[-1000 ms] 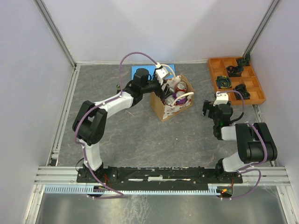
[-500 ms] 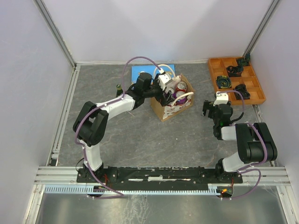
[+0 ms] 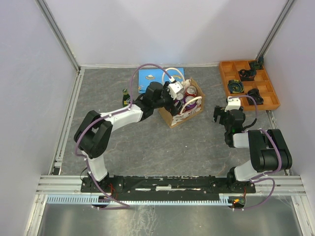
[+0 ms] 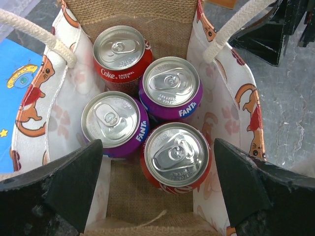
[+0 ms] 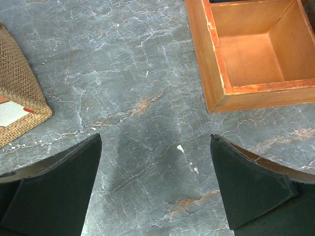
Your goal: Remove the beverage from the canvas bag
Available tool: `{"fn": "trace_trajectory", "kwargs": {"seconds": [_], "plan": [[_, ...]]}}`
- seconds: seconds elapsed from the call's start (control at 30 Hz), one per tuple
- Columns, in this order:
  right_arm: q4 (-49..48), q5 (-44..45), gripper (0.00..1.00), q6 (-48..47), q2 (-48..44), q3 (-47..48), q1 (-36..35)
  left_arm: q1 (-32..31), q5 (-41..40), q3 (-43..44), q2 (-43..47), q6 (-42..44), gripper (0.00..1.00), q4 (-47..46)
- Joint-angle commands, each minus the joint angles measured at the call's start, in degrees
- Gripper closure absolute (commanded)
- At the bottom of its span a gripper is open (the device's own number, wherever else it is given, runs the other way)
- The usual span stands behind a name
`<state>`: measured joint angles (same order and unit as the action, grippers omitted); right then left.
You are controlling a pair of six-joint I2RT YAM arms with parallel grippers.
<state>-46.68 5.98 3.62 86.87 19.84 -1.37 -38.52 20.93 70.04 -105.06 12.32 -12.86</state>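
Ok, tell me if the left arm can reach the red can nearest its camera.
Probably yes: the left tool hangs open above the canvas bag, the red can sits uncovered between its fingers, and the rope handles fall aside.

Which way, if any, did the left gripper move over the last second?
Yes. The left gripper came toward the arm bases, off the blue book and further over the bag.

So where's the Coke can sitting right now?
In the left wrist view, the Coke can stands upright inside the canvas bag, upper left of the four cans, next to a purple Fanta can.
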Motion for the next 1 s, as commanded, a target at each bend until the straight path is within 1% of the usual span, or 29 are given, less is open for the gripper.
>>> {"fn": "trace_trajectory", "kwargs": {"seconds": [0.0, 0.1, 0.37, 0.67, 0.83, 0.97], "plan": [[-2.4, -0.4, 0.01, -0.3, -0.2, 1.3, 0.1, -1.6, -7.7, -2.0, 3.1, 2.6, 0.01, 0.7], [-2.4, -0.4, 0.01, -0.3, -0.3, 1.3, 0.2, -1.7, -9.1, -1.9, 3.3, 2.3, 0.01, 1.2], [-2.4, -0.4, 0.01, -0.3, -0.2, 1.3, 0.1, -1.9, -6.2, 2.2, 0.3, 1.8, 0.0, 7.3], [-2.4, -0.4, 0.01, -0.3, -0.2, 1.3, 0.1, -2.4, -5.0, 3.0, -0.5, 1.0, 0.0, 9.9], [-2.4, -0.4, 0.01, -0.3, -0.2, 1.3, 0.2, -3.3, -7.1, 0.6, 0.2, 0.5, 0.01, 8.5], [-2.4, -0.4, 0.01, -0.3, -0.2, 1.3, 0.1, -4.6, -11.3, -1.4, 0.7, 0.7, 0.0, 6.3]]}}
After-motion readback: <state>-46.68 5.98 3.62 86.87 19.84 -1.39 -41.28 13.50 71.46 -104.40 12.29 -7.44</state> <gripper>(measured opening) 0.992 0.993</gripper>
